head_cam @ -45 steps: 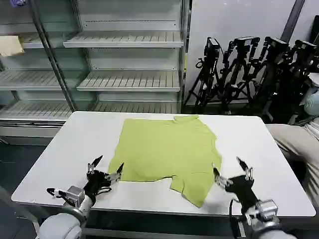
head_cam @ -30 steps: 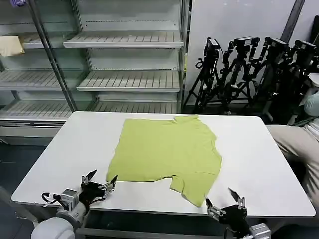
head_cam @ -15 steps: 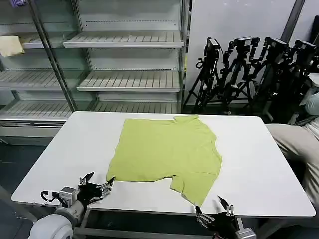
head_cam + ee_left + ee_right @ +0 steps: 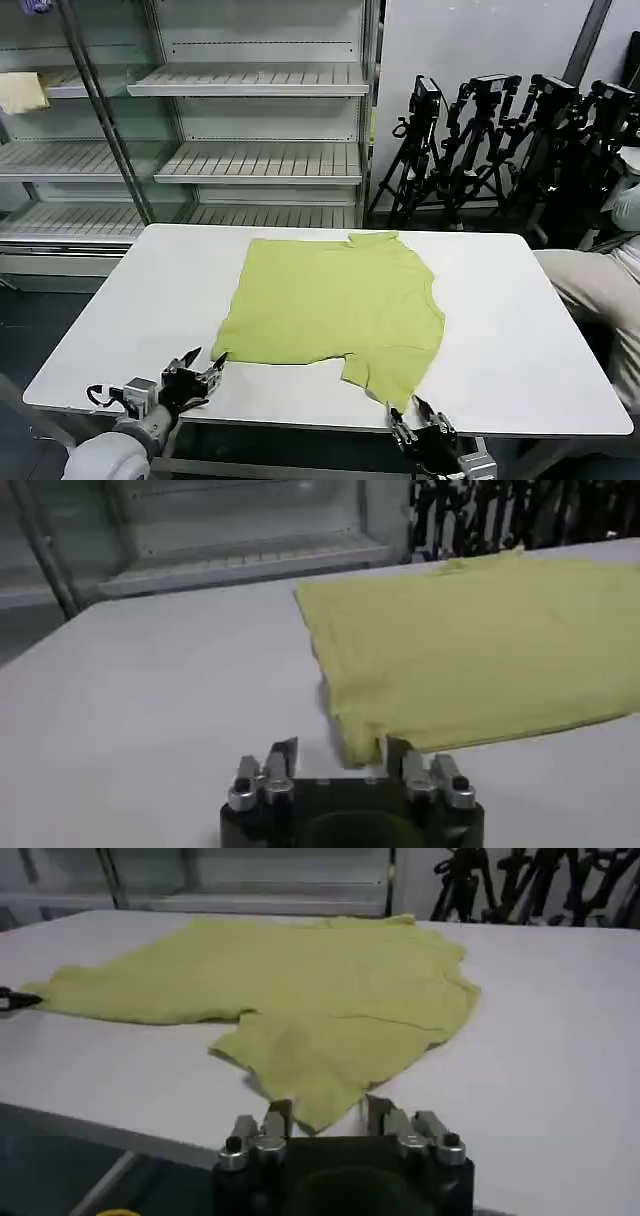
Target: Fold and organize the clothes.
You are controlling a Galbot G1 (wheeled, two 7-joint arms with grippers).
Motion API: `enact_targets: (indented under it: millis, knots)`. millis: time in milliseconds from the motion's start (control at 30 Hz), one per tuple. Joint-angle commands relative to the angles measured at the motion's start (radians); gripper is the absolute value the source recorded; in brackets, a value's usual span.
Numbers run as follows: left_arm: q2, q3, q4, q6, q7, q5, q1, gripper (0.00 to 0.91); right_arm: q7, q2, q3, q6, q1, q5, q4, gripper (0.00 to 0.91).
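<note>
The clothes are one lime-green short-sleeved shirt [image 4: 335, 305] lying flat in the middle of the white table [image 4: 520, 320], collar at the right side. My left gripper [image 4: 208, 360] is open, low at the table's front left. Its fingers straddle the shirt's near left corner [image 4: 352, 748], seen in the left wrist view with the left gripper [image 4: 340, 748] around it. My right gripper [image 4: 410, 415] is open at the table's front edge. The tip of the near sleeve [image 4: 310, 1110] lies between the fingers of the right gripper [image 4: 325, 1108]. Neither gripper is shut on the fabric.
A metal shelving unit [image 4: 250, 160] stands behind the table, with a small pale yellow cloth [image 4: 20, 92] on a left shelf. Black tripods [image 4: 500, 140] crowd the back right. A seated person's leg [image 4: 590, 280] is at the right edge. Bare tabletop flanks the shirt.
My right gripper has dropped toward me and to the left, from beside the shirt's right side to the sleeve tip at the front edge. My left gripper lowered, then edged to the shirt's corner.
</note>
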Motion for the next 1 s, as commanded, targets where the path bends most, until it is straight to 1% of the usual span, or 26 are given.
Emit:
enact_targets:
  millis: [33, 167, 267, 433, 567, 667, 700, 800, 867, 900, 1000]
  knots:
    - [-0.002, 0.002, 0.008, 0.008, 0.002, 0.004, 0.002, 0.01, 0.006, 0.004, -0.012, -0.013, 0.015, 0.014, -0.011, 0.0]
    - [-0.007, 0.0, 0.001, 0.008, 0.007, 0.007, 0.01, 0.02, 0.004, 0.0, -0.01, -0.013, 0.01, 0.014, -0.006, 0.0]
    - [-0.014, 0.001, -0.001, 0.008, 0.016, 0.003, 0.008, 0.01, -0.003, -0.004, -0.006, -0.005, 0.01, 0.004, -0.007, 0.0]
    - [-0.054, -0.01, -0.028, 0.007, 0.025, -0.014, 0.021, 0.01, -0.026, -0.01, 0.016, 0.054, 0.006, -0.01, 0.006, 0.0]
    - [-0.064, -0.036, -0.076, -0.003, 0.024, -0.016, 0.045, 0.01, -0.044, -0.025, 0.052, 0.072, -0.016, -0.008, 0.066, 0.0]
    - [-0.067, -0.075, -0.142, -0.002, 0.024, -0.051, 0.081, 0.01, -0.056, -0.037, 0.094, 0.07, -0.058, 0.002, 0.126, 0.0]
    - [-0.067, -0.088, -0.193, 0.0, 0.025, -0.06, 0.097, 0.01, -0.062, -0.041, 0.113, 0.07, -0.083, 0.007, 0.147, 0.0]
    - [-0.063, -0.101, -0.243, 0.0, 0.027, -0.069, 0.113, 0.01, -0.07, -0.054, 0.146, 0.076, -0.103, 0.016, 0.172, 0.0]
    - [-0.059, -0.099, -0.244, -0.001, 0.027, -0.069, 0.093, 0.01, -0.067, -0.054, 0.157, 0.082, -0.063, 0.018, 0.165, 0.0]
    - [-0.047, -0.095, -0.232, -0.008, 0.026, -0.069, 0.059, 0.01, -0.062, -0.055, 0.16, 0.084, -0.015, 0.023, 0.149, 0.0]
    - [-0.022, -0.077, -0.148, -0.021, 0.026, -0.084, -0.035, 0.01, -0.04, -0.067, 0.139, 0.071, 0.114, 0.043, 0.079, 0.0]
